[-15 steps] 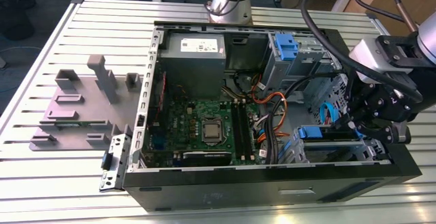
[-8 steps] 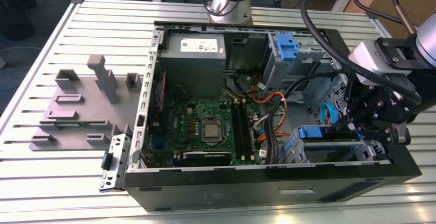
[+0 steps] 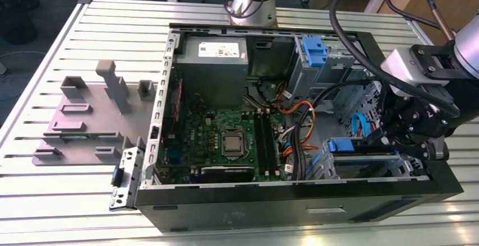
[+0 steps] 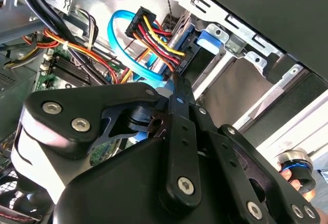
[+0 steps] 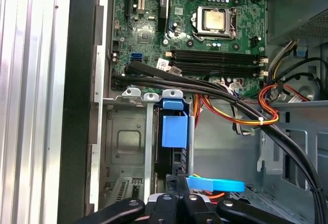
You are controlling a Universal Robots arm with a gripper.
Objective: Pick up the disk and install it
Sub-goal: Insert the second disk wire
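An open computer case (image 3: 299, 193) lies on a slatted metal table (image 3: 45, 212), with its green circuit board (image 3: 224, 139) facing up. The gripper (image 3: 389, 139) reaches into the case at the exterior view's right, down by the metal drive cage (image 3: 359, 165) in the near corner.

The disk (image 3: 363, 147) sits edge-up in that cage. In the exterior view little of it shows beyond its blue plastic rail and a dark strip below; the gripper's black body covers its far end. In the first wrist view the disk (image 5: 174, 131) stands in a slot of the cage (image 5: 125, 142), its blue tab uppermost, and its lower part runs out of sight behind the gripper (image 5: 177, 196) at the frame's edge. The fingers are closed on each other at the disk's end there, but the contact itself is cut off.

In the second wrist view the gripper's (image 4: 177, 101) black linkage blocks much of the frame. One thin finger (image 4: 180, 93) points toward the cage, and its tip is lost against a bundle of red and yellow wires (image 4: 154, 42) and a looping blue cable (image 4: 123, 44).

A grey plastic stand (image 3: 90, 117) with upright posts rests on the table beside the case, at the exterior view's left. A grey metal box (image 3: 213, 64) sits in the case's far corner.
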